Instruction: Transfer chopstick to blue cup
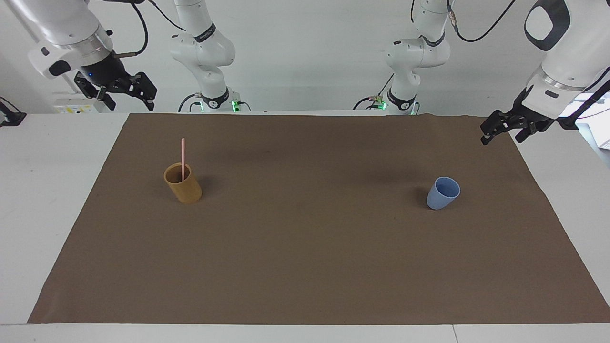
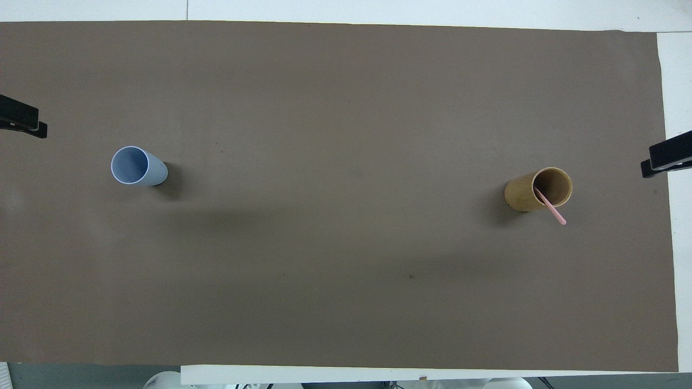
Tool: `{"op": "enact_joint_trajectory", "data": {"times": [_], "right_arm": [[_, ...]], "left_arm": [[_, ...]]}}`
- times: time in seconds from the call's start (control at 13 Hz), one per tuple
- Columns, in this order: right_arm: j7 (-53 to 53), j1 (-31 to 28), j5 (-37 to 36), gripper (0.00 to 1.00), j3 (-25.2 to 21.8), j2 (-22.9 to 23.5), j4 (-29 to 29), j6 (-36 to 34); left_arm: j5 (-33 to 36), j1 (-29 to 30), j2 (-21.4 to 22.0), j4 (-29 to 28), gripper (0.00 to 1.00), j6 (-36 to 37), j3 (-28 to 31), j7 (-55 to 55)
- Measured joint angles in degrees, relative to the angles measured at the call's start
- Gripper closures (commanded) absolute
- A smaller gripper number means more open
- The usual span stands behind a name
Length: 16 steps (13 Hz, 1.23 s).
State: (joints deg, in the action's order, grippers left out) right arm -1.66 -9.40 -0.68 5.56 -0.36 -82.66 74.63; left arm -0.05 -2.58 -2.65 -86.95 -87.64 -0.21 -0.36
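One pale pink chopstick [image 1: 183,155] stands almost upright in a tan-brown cylindrical cup [image 1: 185,188] at the right arm's end of the table; in the overhead view the chopstick [image 2: 552,208] leans over the tan cup's [image 2: 520,194] rim. The light-blue cup [image 1: 443,193] stands upright and empty at the left arm's end, also seen from overhead [image 2: 138,166]. My right gripper [image 1: 127,97] hangs open and empty in the air over the table's edge near the tan cup's end. My left gripper [image 1: 503,137] hangs open and empty over the mat's edge near the blue cup's end.
A brown mat [image 1: 305,267] covers most of the white table [image 1: 43,200]. Both cups stand on it, wide apart. Only the gripper tips show at the overhead view's side edges, the left gripper [image 2: 22,121] and the right gripper [image 2: 666,158].
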Motion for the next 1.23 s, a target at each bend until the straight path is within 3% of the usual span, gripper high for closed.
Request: {"op": "enact_joint_trajectory", "data": {"times": [0.38,0.46,0.77,1.0,1.08,1.15,1.23], "right_arm": [[0.0,0.0,0.1,0.00,0.0,0.0,0.0,0.0],[0.0,0.0,0.1,0.00,0.1,0.0,0.0,0.0],[0.0,0.2,3.0,0.00,0.2,0.0,-0.1,0.2],[0.0,0.5,5.1,0.00,0.2,-1.3,-5.7,5.5],[0.0,1.2,5.3,0.00,0.3,-2.3,-9.8,8.6],[0.0,1.8,5.4,0.00,0.3,-3.2,-13.8,11.5],[0.0,2.3,5.5,0.00,0.3,-3.9,-17.6,14.0]], "left_arm": [[0.0,0.1,0.5,-1.8,0.00,-1.8,0.0,0.0],[0.0,0.3,1.4,-5.0,0.00,-5.9,0.1,-0.4],[0.1,1.1,5.6,-27.1,0.00,-27.8,0.3,-6.4],[0.1,1.1,5.1,-36.3,0.04,-37.3,0.3,-7.4],[0.1,1.1,4.8,-38.0,0.49,-39.1,0.2,-7.6],[0.0,1.1,4.5,-39.1,0.83,-40.3,0.2,-8.3],[0.0,0.9,4.1,-39.7,1.00,-41.2,0.1,-10.0]]}}
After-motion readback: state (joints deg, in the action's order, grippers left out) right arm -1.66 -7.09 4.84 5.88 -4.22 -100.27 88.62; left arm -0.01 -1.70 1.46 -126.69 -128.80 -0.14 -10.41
